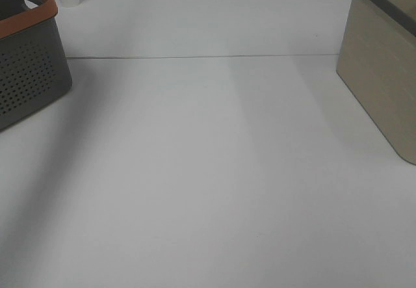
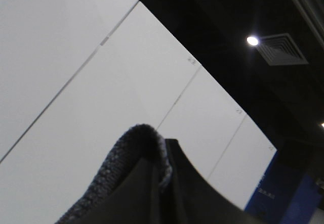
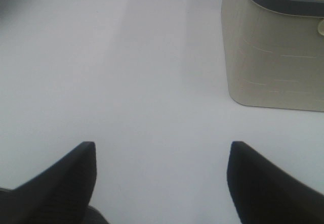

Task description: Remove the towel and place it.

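Got the left claw (image 2: 159, 155) clamped on a fold of the towel (image 2: 126, 148), held up with its cam staring at wall panels and a ceiling light, presumably to haul the cloth well clear of the basket (image 1: 32, 80) at 10 o'clock on the table (image 1: 208, 190). Can't spot the towel or either arm from the high cam, so guessing at the rest dangling somewhere out of frame. Seeing the right claw (image 3: 162, 166) spread wide and empty, well above the table near the bin (image 1: 380, 86) at 2 o'clock, probably parked out of the way or ready to grab a corner.
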Available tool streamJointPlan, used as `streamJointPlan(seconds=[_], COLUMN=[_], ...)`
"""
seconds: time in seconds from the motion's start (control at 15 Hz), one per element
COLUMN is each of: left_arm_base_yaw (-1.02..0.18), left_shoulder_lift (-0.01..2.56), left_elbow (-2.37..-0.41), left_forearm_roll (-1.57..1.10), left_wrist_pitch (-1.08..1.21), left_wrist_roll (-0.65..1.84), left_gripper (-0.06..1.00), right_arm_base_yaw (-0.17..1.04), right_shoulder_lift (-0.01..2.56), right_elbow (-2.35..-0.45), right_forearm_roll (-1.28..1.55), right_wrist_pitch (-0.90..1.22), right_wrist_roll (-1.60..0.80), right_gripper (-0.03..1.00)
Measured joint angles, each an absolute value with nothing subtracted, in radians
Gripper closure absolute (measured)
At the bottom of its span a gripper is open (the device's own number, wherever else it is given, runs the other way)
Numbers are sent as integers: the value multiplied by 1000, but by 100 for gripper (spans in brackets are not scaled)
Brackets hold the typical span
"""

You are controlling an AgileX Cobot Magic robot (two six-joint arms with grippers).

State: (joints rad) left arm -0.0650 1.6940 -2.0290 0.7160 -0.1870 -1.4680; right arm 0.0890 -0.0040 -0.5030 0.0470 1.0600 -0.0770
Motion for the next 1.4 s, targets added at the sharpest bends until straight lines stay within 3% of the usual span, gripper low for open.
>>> streamJointPlan(seconds=[0.4,0.53,1.2,1.4], left_arm_base_yaw=[-265,-317,-317,-317], left_shoulder_lift=[1733,1728,1731,1731], left_elbow=[-2011,-1877,-1375,-1356], left_forearm_roll=[931,1055,1351,1453], left_wrist_pitch=[-215,-315,-729,-821], left_wrist_roll=[-1468,-1496,-1535,-1533], left_gripper=[94,94,94,94], right_arm_base_yaw=[89,89,89,89], right_shoulder_lift=[-4,-4,-4,-4], right_elbow=[-503,-503,-503,-503], right_forearm_roll=[47,47,158,245], right_wrist_pitch=[1060,1060,1052,1041], right_wrist_roll=[-77,-77,-79,-141], right_gripper=[25,25,25,25])
